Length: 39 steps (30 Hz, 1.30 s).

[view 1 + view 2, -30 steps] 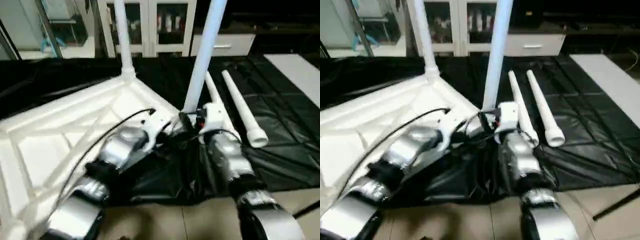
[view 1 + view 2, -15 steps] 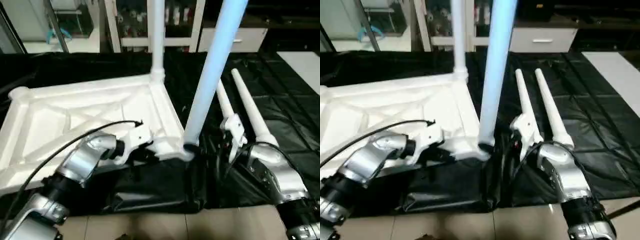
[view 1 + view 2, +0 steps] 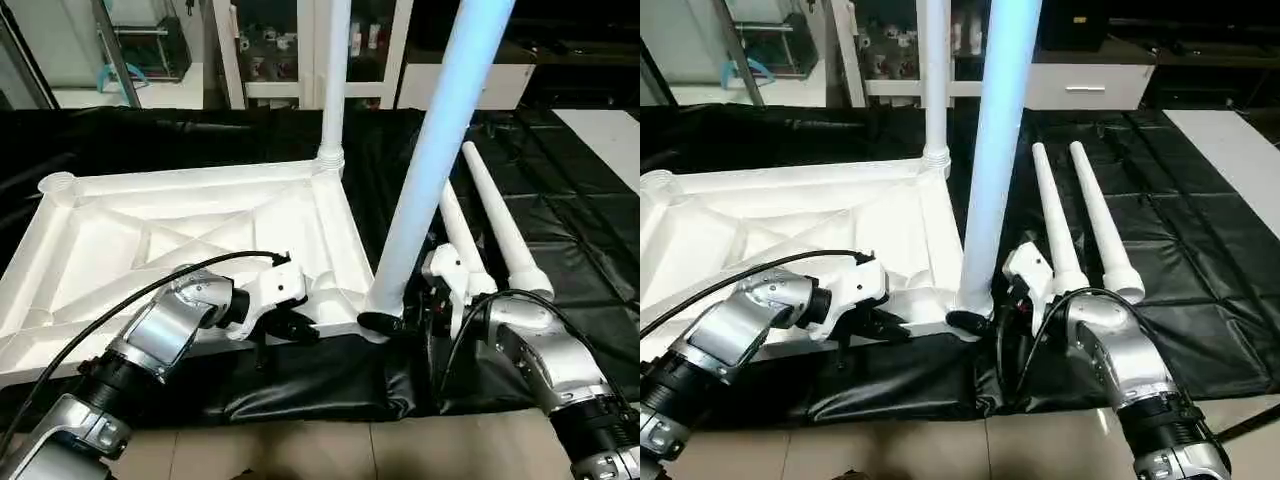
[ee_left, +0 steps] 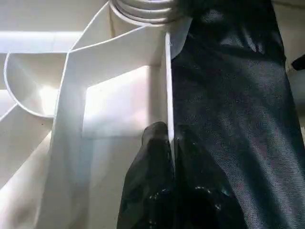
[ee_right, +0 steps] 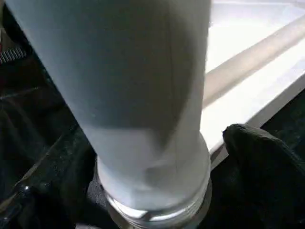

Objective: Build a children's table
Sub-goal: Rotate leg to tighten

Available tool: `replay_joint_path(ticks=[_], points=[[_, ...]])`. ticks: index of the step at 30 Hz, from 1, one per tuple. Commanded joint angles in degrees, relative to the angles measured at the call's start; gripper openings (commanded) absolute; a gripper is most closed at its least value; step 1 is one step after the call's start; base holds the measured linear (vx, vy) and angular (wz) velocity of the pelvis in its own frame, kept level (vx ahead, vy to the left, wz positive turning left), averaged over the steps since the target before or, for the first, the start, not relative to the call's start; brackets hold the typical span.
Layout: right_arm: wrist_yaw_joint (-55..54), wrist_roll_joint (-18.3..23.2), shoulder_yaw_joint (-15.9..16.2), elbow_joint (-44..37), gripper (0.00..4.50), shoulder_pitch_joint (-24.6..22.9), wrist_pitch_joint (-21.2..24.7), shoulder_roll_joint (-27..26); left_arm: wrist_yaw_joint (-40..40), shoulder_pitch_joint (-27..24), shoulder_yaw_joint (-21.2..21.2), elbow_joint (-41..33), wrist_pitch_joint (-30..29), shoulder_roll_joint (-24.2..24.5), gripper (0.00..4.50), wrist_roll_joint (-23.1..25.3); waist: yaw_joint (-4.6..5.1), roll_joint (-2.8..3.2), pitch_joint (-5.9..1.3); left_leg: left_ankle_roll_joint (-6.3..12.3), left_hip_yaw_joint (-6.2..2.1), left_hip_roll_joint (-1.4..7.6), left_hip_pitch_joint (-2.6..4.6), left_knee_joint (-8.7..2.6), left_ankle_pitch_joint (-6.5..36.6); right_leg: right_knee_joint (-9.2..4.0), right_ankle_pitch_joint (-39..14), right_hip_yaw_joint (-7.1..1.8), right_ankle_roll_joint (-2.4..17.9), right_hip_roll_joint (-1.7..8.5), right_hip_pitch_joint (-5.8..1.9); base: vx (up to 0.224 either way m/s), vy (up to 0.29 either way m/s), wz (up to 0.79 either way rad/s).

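Observation:
The white tabletop [image 3: 190, 225] lies ribbed side up on the black cover. One white leg [image 3: 333, 80] stands in its far right corner socket. A second leg [image 3: 432, 165] stands nearly upright in the near right socket. My right gripper [image 3: 385, 318] is open around this leg's base, with a black finger [image 5: 259, 162] on either side of the ringed collar [image 5: 152, 210]. My left gripper [image 3: 290, 328] is shut on the tabletop's thin near rim [image 4: 167, 86], one finger [image 4: 152, 157] on each side. Two more legs [image 3: 455, 230] [image 3: 500, 225] lie side by side to the right.
The black-covered work table [image 3: 580, 250] stretches right and back, and its cover is bunched along the front edge [image 3: 330, 375]. White cabinets [image 3: 270, 60] stand behind it. A white sheet [image 3: 605, 135] lies at the far right, and tiled floor [image 3: 300, 450] runs below.
The camera has swung, so the whole picture shifted. The near leg has kept about the same tilt in its socket. My right forearm moved sideways; the left gripper kept the rim.

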State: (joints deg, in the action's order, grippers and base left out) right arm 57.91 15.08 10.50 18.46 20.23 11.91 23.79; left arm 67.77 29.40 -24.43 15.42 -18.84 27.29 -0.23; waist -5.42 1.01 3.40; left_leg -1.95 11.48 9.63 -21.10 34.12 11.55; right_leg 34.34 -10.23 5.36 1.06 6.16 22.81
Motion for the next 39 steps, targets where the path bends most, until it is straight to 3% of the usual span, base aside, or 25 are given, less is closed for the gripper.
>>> replay_joint_path(ticks=[1,4,8,12,16,19,21,22,24,26,27,28,30,34,39], points=[[0.4,-0.62,0.56,-0.89,4.17,0.67,0.06,0.68,1.45,-0.97,-2.56,0.6,-0.72,0.58,0.0,1.23,0.06,-0.23,-4.07,2.95,-1.64,3.83,0.77,-4.16,7.34,-3.0,-5.88,-3.32,14.16,3.59,-2.69,0.0,0.0,0.0],[0.11,-0.53,0.43,-0.75,3.99,0.51,-0.02,0.66,1.57,-1.04,-2.54,0.41,-0.84,0.59,0.0,1.27,0.08,-0.15,-3.91,1.96,-1.76,3.95,0.87,-4.38,10.11,-3.45,-10.01,-3.34,13.47,3.64,-2.66,0.0,0.0,0.0],[0.02,-0.46,-0.57,-0.79,3.66,0.13,0.13,0.04,1.86,-0.94,-2.65,0.64,-0.74,0.58,0.0,1.41,0.13,0.01,-4.01,1.21,-1.81,3.95,0.98,-4.41,10.68,-3.34,-9.36,-3.31,13.44,3.49,-2.62,0.0,0.0,0.0],[-0.01,-0.13,-0.6,-0.65,3.32,0.08,0.02,-0.17,1.97,-0.86,-2.68,0.7,-0.86,0.59,0.0,1.35,0.1,-0.03,-4.1,1.78,-1.77,3.89,0.88,-4.25,9.41,-3.08,-7.26,-3.3,14.02,3.52,-2.76,0.0,0.0,0.0],[-0.77,0.07,-0.89,-0.17,3.02,0.08,-0.06,-0.83,2.1,-0.77,-2.67,0.86,-1.07,0.58,0.0,1.25,0.15,0.02,-4.04,1.52,-1.85,3.95,0.89,-4.3,10.33,-3.18,-8.56,-3.28,13.98,3.56,-2.73,0.0,0.0,0.0],[-7.85,-1.76,-2.7,3.78,2.83,1.57,-1.3,-3.38,1.36,-0.71,-2.26,1.26,-1.95,0.17,0.0,1.07,0.32,0.01,-3.91,1.02,-1.81,3.87,0.87,-4.38,11.34,-3.39,-10.18,-3.33,13.67,3.59,-2.63,0.0,0.0,0.0],[-17.13,-3.31,-4.54,9.1,2.79,3.85,-0.84,-7.01,-4.26,0.38,-0.33,3.81,-4.37,-3.15,0.0,1.24,0.94,0.22,-3.57,-0.85,-1.94,3.74,0.71,-4.66,14.04,-3.67,-14.08,-3.34,13.04,3.6,-2.4,0.0,0.0,0.0],[-21.27,-3.41,-5.57,11.57,2.77,4.98,-0.28,-8.98,-8.02,1.28,0.8,5.67,-5.88,-5.33,0.0,1.54,1.38,0.02,-3.35,-2.42,-2.23,3.61,0.99,-4.78,17.69,-4.18,-19.64,-3.12,11.82,3.6,-2.28,-0.052,-0.006,-0.04],[-27.54,-3.25,-7.18,15.46,2.74,6.98,0.15,-12.28,-15.31,3.5,3.03,9.66,-9.67,-9.53,0.0,2.06,1.82,-0.08,-3.33,-3.59,-2.32,3.59,1.64,-4.64,20.23,-4.75,-23.71,-3.28,10.67,3.85,-1.81,-0.055,-0.003,-0.02],[-29.05,-3.2,-7.56,16.5,2.74,7.57,0.13,-13.09,-17.21,4.19,3.61,10.85,-10.62,-10.63,0.0,2.19,1.88,-0.12,-3.41,-3.31,-2.6,3.61,1.45,-4.76,21.04,-5.07,-24.95,-3.09,9.31,3.82,-2.06,0.0,0.0,0.0],[-37.56,-4.14,-8.62,21.94,2.74,10.57,-1.26,-16.3,-25.72,7.21,6.09,16.42,-12.39,-15.21,0.0,2.59,2.1,-0.12,-3.18,-3.17,-2.34,3.47,1.45,-4.73,21.26,-5.2,-24.92,-3.13,9.37,3.71,-1.52,0.0,0.0,0.0],[-42.76,-4.77,-9.22,25.06,2.74,12.28,-1.99,-17.83,-30.03,8.8,7.3,19.37,-12.43,-17.43,0.0,2.75,2.56,-0.2,-2.97,-4.01,-2.54,3.16,1.84,-4.67,23.78,-5.61,-28.29,-2.7,8.66,3.43,-1.34,0.0,0.0,0.0],[-50.06,-4.34,-10.74,30.21,2.73,15.13,-3.41,-20.58,-37.21,11.37,9.55,23.72,-11.51,-21.0,0.0,2.54,2.41,-0.28,-3.34,-3.29,-2.69,3.03,2.04,-4.42,23.69,-6.3,-30.76,-2.56,7.08,4.0,-1.54,0.0,0.0,0.0],[-55.88,-4.56,-12.76,36.01,2.73,18.69,-6.34,-24.07,-41.72,13.97,11.04,27.54,-10.2,-24.17,0.0,3.44,2.31,-0.13,-3.49,-2.24,-2.64,3.23,1.79,-4.92,22.75,-6.25,-25.95,-2.41,7.05,3.6,-1.64,0.0,0.0,0.0],[-53.83,-5.22,-13.32,38.96,2.73,20.66,-10.0,-25.73,-40.69,14.56,9.79,28.57,-8.96,-24.0,0.0,4.62,2.24,-0.14,-3.62,-1.79,-2.52,3.4,1.49,-5.17,22.3,-5.7,-21.58,-2.63,8.6,3.7,-1.9,0.0,0.0,0.0]])
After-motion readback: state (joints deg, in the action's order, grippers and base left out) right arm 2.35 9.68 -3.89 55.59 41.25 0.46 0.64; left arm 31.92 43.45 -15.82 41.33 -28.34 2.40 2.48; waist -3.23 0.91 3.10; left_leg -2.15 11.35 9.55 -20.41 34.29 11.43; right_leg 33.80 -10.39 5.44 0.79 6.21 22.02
